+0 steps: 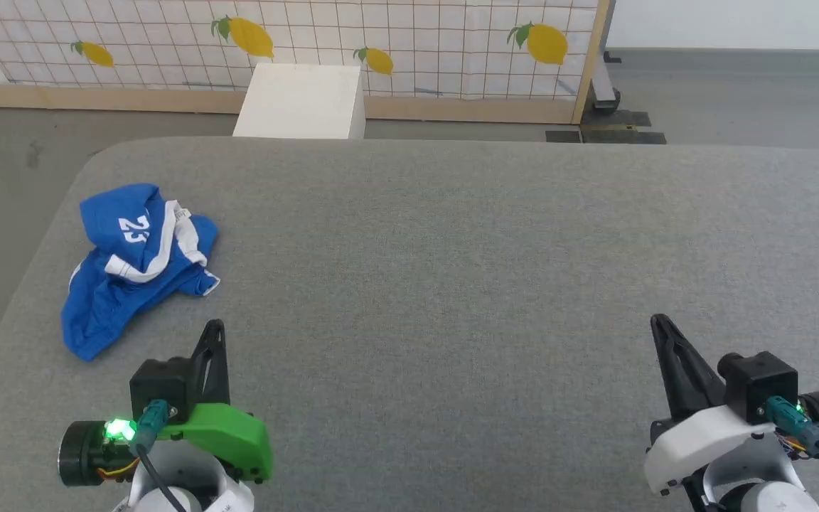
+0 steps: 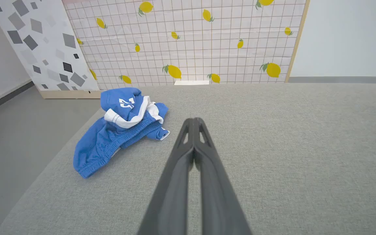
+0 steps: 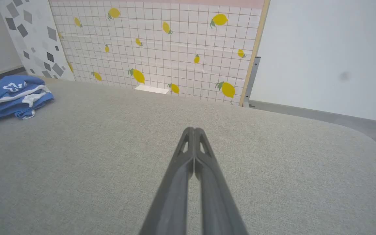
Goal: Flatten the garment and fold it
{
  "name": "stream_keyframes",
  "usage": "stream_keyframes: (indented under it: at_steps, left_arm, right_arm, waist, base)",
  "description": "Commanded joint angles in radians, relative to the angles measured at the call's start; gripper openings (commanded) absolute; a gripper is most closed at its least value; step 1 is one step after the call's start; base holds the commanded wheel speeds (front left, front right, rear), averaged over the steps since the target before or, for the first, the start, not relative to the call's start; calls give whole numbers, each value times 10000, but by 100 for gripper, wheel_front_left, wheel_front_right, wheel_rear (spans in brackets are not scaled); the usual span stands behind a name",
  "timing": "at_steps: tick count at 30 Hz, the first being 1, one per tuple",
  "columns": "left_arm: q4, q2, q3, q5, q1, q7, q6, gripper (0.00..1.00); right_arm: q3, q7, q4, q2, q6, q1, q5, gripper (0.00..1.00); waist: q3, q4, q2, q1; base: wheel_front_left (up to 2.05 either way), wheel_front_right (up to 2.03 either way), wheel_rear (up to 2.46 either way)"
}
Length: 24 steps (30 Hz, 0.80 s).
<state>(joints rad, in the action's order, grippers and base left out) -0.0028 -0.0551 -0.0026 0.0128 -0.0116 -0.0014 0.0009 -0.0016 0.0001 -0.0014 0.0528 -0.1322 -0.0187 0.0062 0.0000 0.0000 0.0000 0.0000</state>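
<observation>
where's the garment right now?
In the head view the garment lies crumpled near the left edge of the grey table, just ahead of the shut left gripper and far from the right gripper.

Blue shorts with white trim and "23" lie crumpled near grey table's left edge.

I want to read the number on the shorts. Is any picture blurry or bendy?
Head view: soft even light, the garment sharp, "23" readable. Left wrist view: also clear, though the lemon panel's edges lean outward and the near fingers look soft. Right wrist view: garment small at the left edge, number fuzzy.
</observation>
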Motion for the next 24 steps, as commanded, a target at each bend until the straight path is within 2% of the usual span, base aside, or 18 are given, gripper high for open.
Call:
stream_keyframes:
  at_steps: [1,24]
  left_arm:
    - [28,49,26,-128,116,14,-9,0]
    - [28,49,26,-128,116,14,-9,0]
  right_arm:
    - [16,-1,14,-26,15,187,-62,0]
    - [16,-1,14,-26,15,187,-62,0]
  waist:
    - [0,0,0,0]
    - [0,0,0,0]
  base:
    - [0,0,0]
    - [0,0,0]
